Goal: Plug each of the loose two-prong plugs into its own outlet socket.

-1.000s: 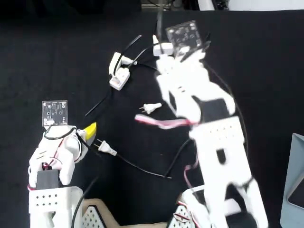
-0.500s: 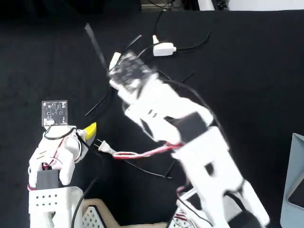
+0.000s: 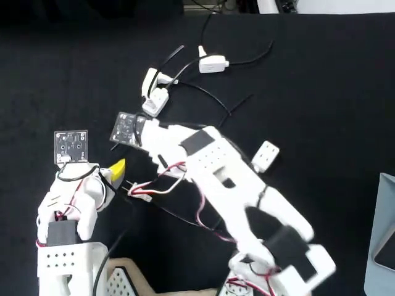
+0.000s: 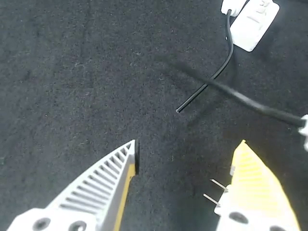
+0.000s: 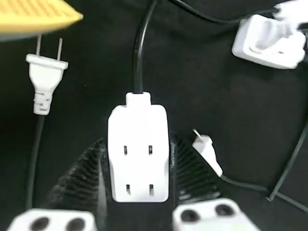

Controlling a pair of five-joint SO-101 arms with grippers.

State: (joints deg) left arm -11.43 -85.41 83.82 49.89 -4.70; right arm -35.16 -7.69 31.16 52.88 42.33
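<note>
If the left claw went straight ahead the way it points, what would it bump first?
Probably the thin black cable lying across its path. Depth is unclear, so the left claw might pass over it.

1. The table (image 3: 345, 92) is covered by a black cloth.
2. A grey-blue container (image 3: 378, 246) is seen at the table's right edge, cut off by the frame.
3. A tan board (image 3: 160, 292) is laid at the near edge.
4. A white surface (image 3: 345, 5) is seen beyond the far edge.
</note>
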